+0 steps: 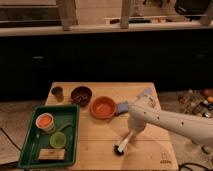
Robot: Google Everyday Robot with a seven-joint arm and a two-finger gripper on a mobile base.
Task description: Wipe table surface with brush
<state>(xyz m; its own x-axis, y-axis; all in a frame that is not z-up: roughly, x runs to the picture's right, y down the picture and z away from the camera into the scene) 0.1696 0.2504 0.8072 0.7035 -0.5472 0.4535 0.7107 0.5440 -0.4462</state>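
Note:
The pale wooden plank table surface fills the middle of the camera view, with a small dark printed mark near its front right corner. The brush has a white handle and a black bristle head, and its head rests on the table near the front middle. My gripper comes in from the right on a white arm and holds the brush's handle, with the brush tilted down to the left.
A green tray at the left holds an orange-filled cup, a green scoop and a small block. An orange bowl, a dark bowl, a small dark cup and a blue-grey sponge stand at the back.

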